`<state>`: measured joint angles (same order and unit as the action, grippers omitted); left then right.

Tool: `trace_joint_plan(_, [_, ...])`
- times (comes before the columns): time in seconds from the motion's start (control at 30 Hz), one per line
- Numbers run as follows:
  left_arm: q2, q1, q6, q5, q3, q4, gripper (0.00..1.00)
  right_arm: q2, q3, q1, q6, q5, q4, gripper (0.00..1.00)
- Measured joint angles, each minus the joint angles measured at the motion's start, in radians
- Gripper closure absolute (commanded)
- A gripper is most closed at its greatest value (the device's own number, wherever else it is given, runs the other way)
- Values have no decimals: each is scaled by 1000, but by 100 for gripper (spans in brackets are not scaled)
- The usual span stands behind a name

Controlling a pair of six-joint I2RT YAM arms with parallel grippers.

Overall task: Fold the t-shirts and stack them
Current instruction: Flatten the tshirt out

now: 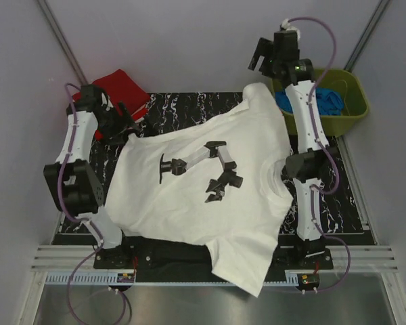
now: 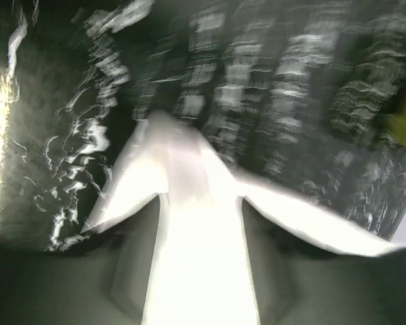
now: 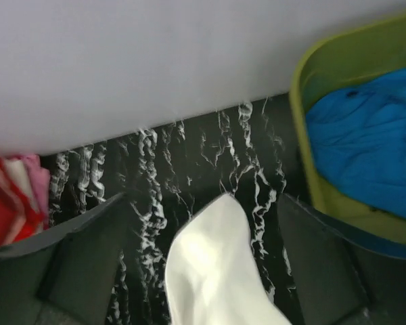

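A white t-shirt (image 1: 189, 203) with a dark chest print (image 1: 203, 169) lies spread across the black marbled mat (image 1: 352, 203), one sleeve hanging over the near edge. My left gripper (image 1: 127, 125) moves well above the shirt's far left corner. In the blurred left wrist view its jaws (image 2: 201, 200) stand apart with white cloth (image 2: 196, 257) lying between them. My right gripper (image 1: 264, 64) hovers open above the shirt's far right corner. In the right wrist view that gripper (image 3: 201, 200) has the cloth tip (image 3: 216, 264) loose below it. A red folded t-shirt (image 1: 125, 91) rests at the far left.
A green bin (image 1: 355, 95) holding blue cloth (image 1: 325, 101) stands at the far right, close to the right arm; its rim (image 3: 301, 88) shows in the right wrist view. The red and pink stack (image 3: 10, 196) lies at that view's left edge. Grey walls enclose the table.
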<state>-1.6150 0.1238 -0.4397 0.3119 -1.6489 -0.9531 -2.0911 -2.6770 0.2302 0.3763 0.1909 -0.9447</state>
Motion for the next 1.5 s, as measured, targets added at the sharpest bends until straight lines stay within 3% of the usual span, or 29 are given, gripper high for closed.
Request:
trace_joint_plan(0.03, [-92, 18, -1, 8, 7, 9, 1, -175, -153, -4, 3, -31, -34, 0])
trace_joint_plan(0.07, [-144, 28, -13, 14, 24, 11, 1, -254, -155, -5, 6, -53, -35, 0])
trace_joint_plan(0.17, [-134, 32, -13, 21, 96, -28, 1, -217, 360, -5, 25, -100, 32, 0])
trace_joint_plan(0.23, [-39, 28, -2, 23, 109, -43, 1, -184, 535, 8, 21, -127, 30, 0])
trace_joint_plan(0.3, [87, 22, 6, 27, 120, -32, 1, -132, 591, 40, 24, -142, 11, 0])
trace_joint_plan(0.47, [378, 21, 25, 24, 274, 6, 1, 268, 821, 26, 34, -175, 90, 0])
trace_joint_plan(0.57, [429, 21, 27, 23, 396, 12, 1, 539, 993, 23, 62, -206, 189, 0])
trace_joint_plan(0.7, [402, 21, 25, 26, 545, 32, 1, 655, 1161, 108, 101, -272, 298, 0])
trace_joint_plan(0.83, [416, 21, 24, 31, 619, 34, 1, 533, 1309, 195, 136, -353, 353, 0])
trace_joint_plan(0.97, [450, 19, 25, 34, 623, 45, 1, 347, 1325, 221, 142, -369, 293, 2])
trace_joint_plan(1.07, [474, 15, 26, 32, 625, 46, 1, 303, 1332, 222, 143, -369, 247, 5])
trace_joint_plan(1.33, [560, 13, 53, 29, 691, 45, 1, 286, 1387, 228, 146, -403, 244, 31])
trace_joint_plan(1.5, [569, 13, 71, 27, 710, 29, 1, 179, 1386, 229, 149, -437, 267, 38])
